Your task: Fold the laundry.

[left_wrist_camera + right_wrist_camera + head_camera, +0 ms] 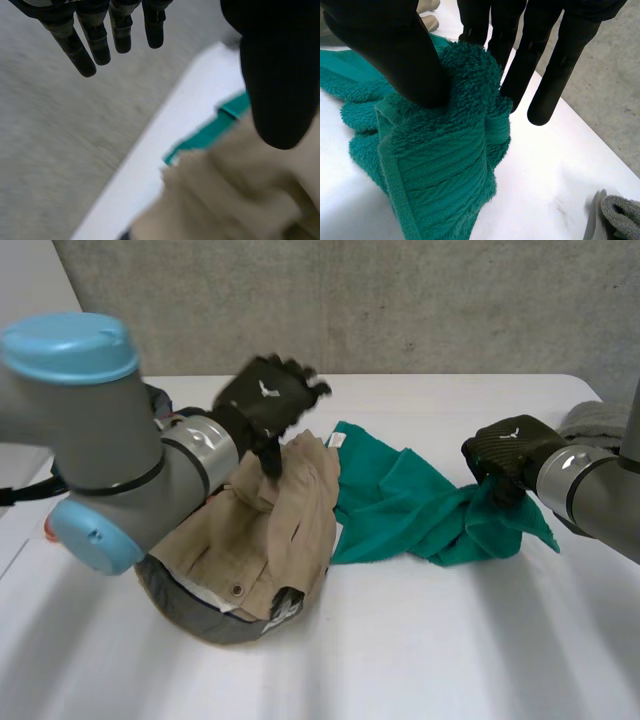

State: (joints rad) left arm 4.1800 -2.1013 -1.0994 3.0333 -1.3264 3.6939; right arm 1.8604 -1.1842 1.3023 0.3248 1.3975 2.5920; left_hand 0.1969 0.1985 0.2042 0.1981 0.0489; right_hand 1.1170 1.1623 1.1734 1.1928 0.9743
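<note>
So the right hand [508, 448] has a bunch of the teal towel [400, 505] pinched between thumb and fingers, and the towel sprawls mid tabletop [450, 640] toward the right edge. The left hand [268, 398] hangs spread and loose over the beige garment [270, 530], which is heaped nearer the left edge. There's a small grey cloth [597, 422] by the far right corner
</note>
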